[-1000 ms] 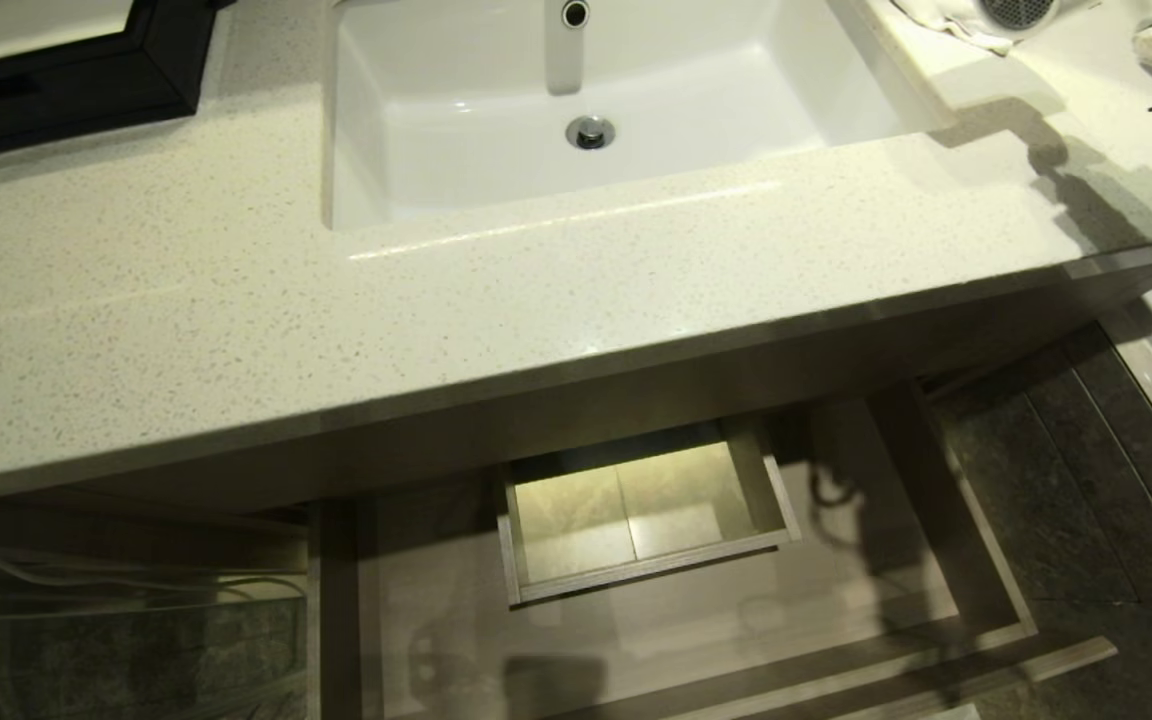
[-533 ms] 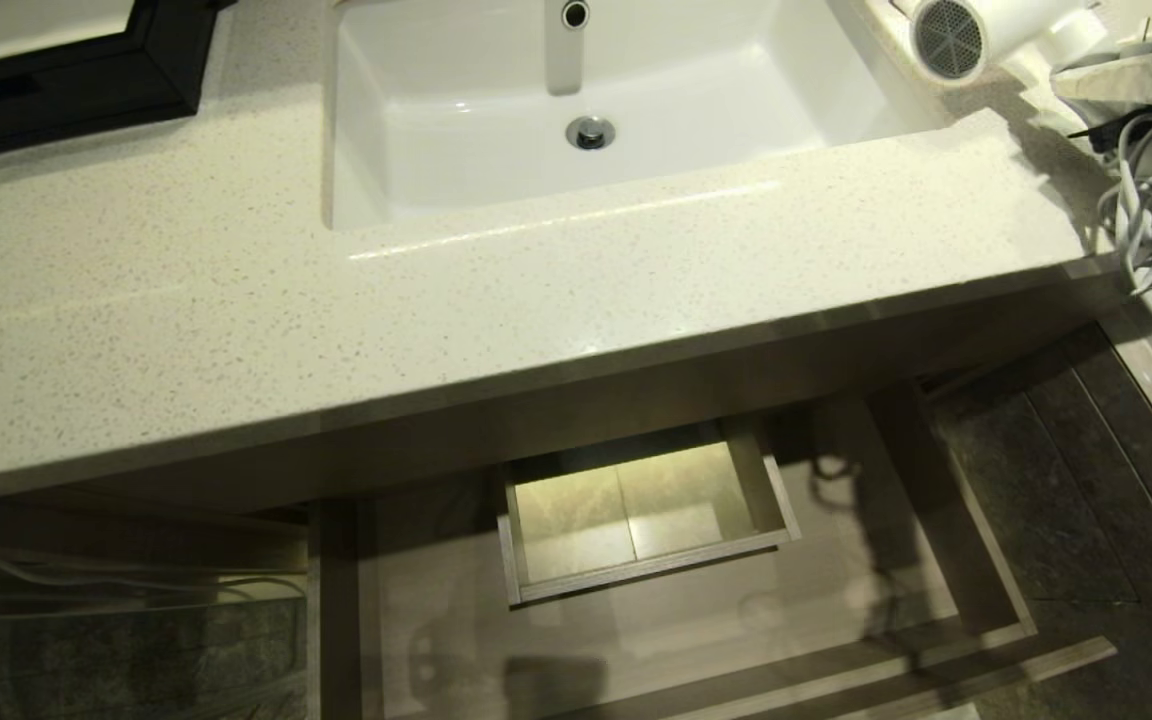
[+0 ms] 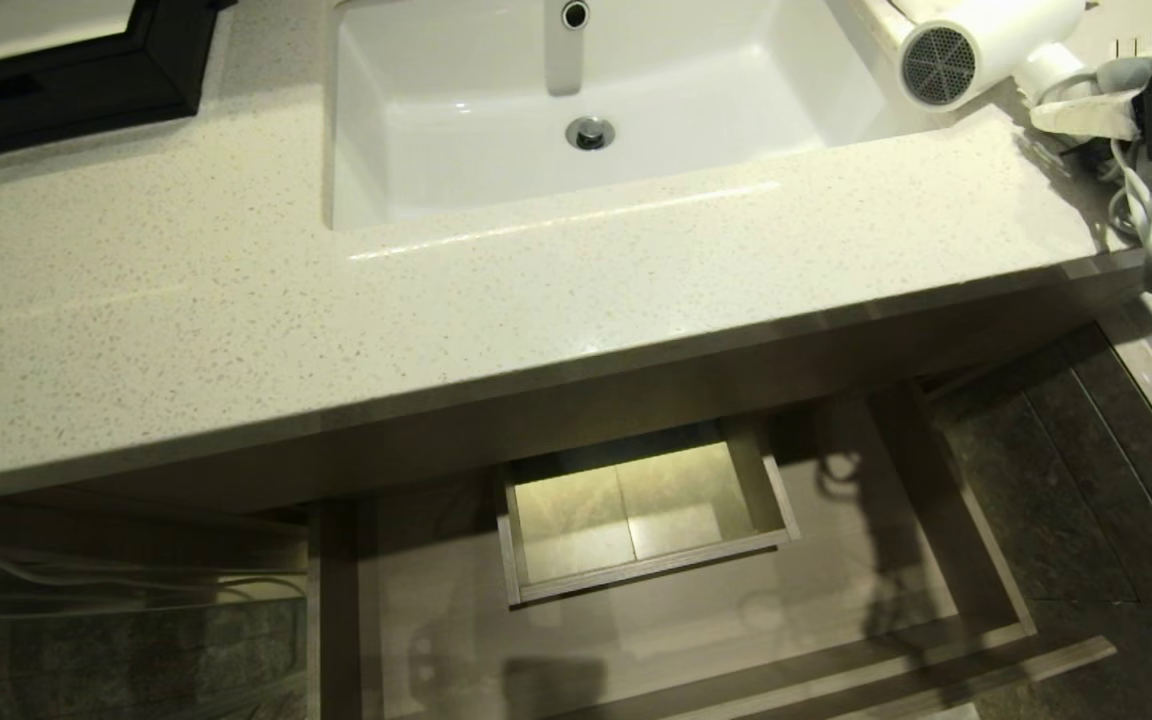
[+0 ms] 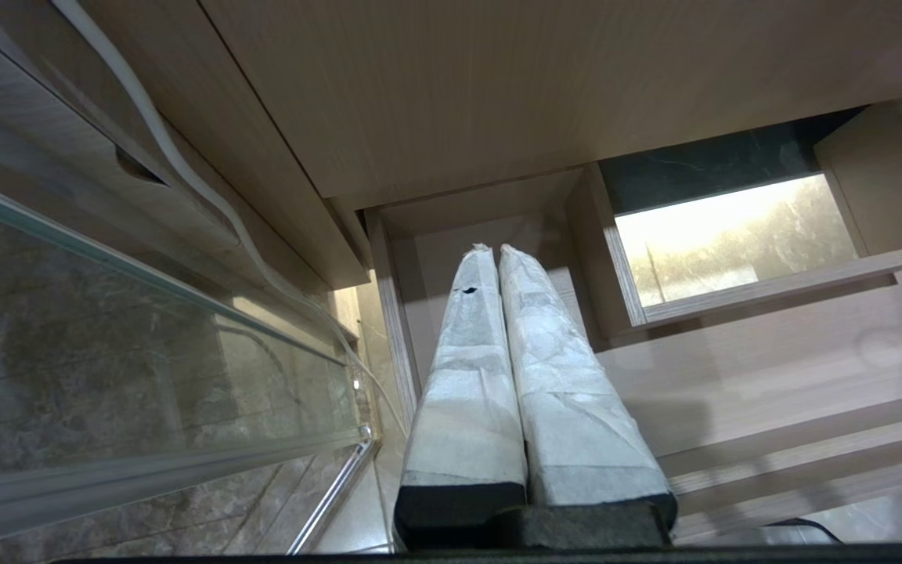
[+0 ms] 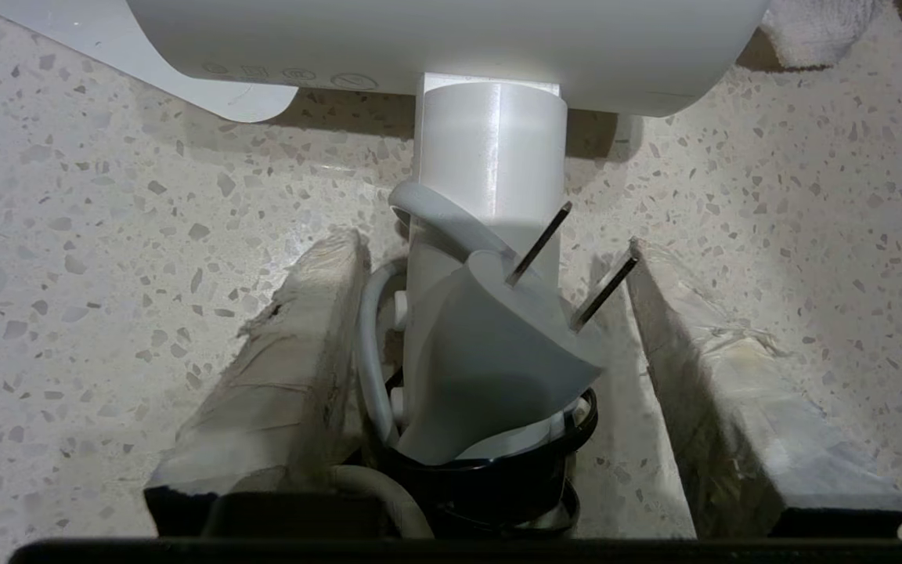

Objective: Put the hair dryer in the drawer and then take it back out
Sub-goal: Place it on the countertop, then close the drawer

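Hair dryer (image 3: 986, 45) at counter's (image 3: 536, 300) far right corner, barrel lying level, grille facing sink (image 3: 456, 130). Right gripper (image 5: 490, 313) spread, straddling handle, gripping nothing. Left gripper (image 4: 496, 258) closed, empty.

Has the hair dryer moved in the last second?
Yes. The hair dryer has come further into the head view, down and toward the sink on the counter's right end.

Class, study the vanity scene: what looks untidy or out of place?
The white plastic hair dryer lies on the speckled countertop beside the sink; its tangled white cord spills over the counter's right edge. The wood-grain drawer hangs open.
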Available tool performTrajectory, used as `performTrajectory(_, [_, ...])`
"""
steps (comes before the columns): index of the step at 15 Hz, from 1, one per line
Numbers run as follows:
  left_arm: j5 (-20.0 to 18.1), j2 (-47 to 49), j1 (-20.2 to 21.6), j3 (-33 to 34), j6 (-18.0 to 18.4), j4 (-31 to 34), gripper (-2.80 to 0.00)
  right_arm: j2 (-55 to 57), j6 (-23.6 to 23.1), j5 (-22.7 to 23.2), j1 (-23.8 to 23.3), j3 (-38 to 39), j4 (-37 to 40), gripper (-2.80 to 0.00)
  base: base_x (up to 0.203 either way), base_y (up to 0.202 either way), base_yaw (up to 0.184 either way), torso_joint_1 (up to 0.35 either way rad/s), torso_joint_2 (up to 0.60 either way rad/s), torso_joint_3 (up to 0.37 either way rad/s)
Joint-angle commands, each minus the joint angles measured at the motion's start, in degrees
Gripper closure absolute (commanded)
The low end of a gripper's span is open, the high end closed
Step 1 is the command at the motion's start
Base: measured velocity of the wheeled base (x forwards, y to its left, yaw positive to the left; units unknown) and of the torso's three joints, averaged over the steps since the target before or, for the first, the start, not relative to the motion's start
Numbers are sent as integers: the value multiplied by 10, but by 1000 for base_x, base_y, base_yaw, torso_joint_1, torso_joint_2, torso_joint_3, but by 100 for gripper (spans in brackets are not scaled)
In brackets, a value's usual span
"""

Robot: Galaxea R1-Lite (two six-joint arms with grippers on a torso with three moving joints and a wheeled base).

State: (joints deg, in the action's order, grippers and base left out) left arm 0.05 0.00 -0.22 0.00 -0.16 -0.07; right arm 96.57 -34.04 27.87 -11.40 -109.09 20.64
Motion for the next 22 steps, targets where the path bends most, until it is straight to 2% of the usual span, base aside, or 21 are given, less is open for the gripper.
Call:
performTrajectory(1, [0, 0, 0, 0, 0, 0, 0, -20, -2, 2, -2, 0, -1, -280, 0, 0, 0, 0, 0, 0])
performTrajectory(5, [0, 0, 0, 1, 0, 0, 0, -92, 2, 0, -10, 4, 22, -280, 0, 0, 0, 0, 0, 0])
performTrajectory(8, [0, 0, 0, 1, 0, 0, 0, -151, 11, 1, -23, 10, 76, -280, 0, 0, 0, 0, 0, 0])
performTrajectory(9, [0, 0, 0, 1, 0, 0, 0, -177, 16, 1, -34, 12, 111, 0, 0, 0, 0, 0, 0, 0])
performTrajectory(11, [0, 0, 0, 1, 0, 0, 0, -234, 20, 1, -60, 31, 177, 0, 0, 0, 0, 0, 0, 0])
performTrajectory(13, [0, 0, 0, 1, 0, 0, 0, -294, 24, -13, -71, 77, 207, 0, 0, 0, 0, 2, 0, 21])
performTrajectory(18, [0, 0, 0, 1, 0, 0, 0, -408, 55, -58, -74, 152, 225, 0, 0, 0, 0, 0, 0, 0])
performTrajectory(22, [0, 0, 0, 1, 0, 0, 0, -454, 56, -63, -72, 187, 238, 0, 0, 0, 0, 0, 0, 0])
